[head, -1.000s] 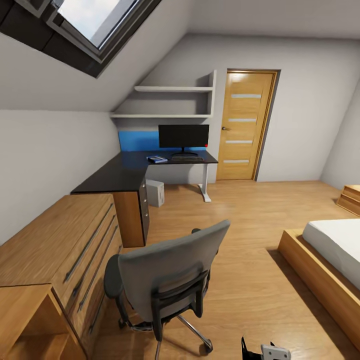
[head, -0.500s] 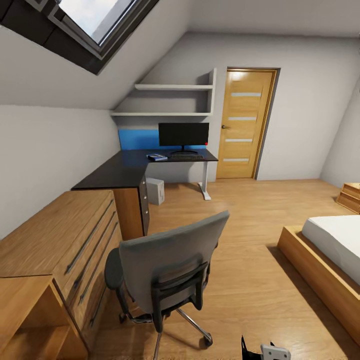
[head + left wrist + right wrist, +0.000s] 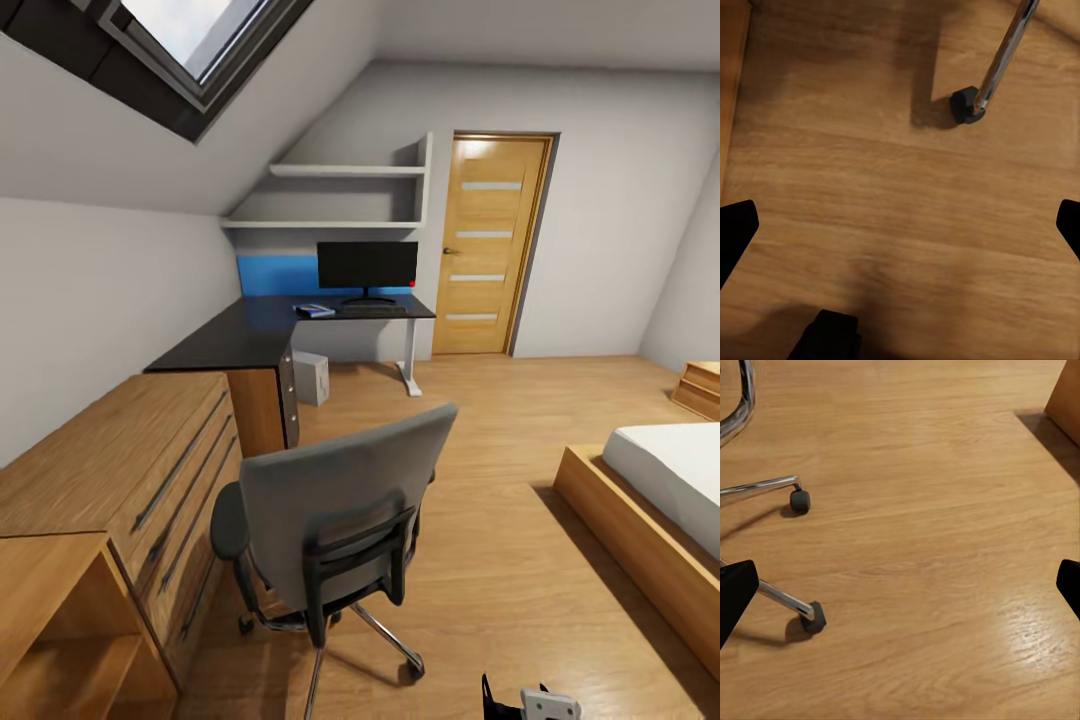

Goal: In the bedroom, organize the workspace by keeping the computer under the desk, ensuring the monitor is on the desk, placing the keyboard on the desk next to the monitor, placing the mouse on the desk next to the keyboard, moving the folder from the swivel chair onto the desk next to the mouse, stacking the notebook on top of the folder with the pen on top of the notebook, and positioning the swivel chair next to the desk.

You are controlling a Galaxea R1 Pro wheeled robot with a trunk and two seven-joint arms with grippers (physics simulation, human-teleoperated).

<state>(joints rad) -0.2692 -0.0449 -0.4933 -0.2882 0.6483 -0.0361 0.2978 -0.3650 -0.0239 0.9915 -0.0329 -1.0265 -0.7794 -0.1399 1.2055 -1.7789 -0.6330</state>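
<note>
Both grippers, left (image 3: 900,232) and right (image 3: 900,592), spread apart over bare floor (image 3: 945,510). Swivel chair (image 3: 335,520) at 6 o'clock, seat contents hidden; desk (image 3: 250,335) at 12.

Attic room with grey walls (image 3: 110,300) and a sloped ceiling holding a bright skylight (image 3: 190,30). Light wood floor (image 3: 500,560). A wooden door (image 3: 490,245) with frosted strips stands in the far wall, white wall shelves (image 3: 340,200) beside it. A light wooden drawer unit (image 3: 120,480) lines the left wall.
</note>
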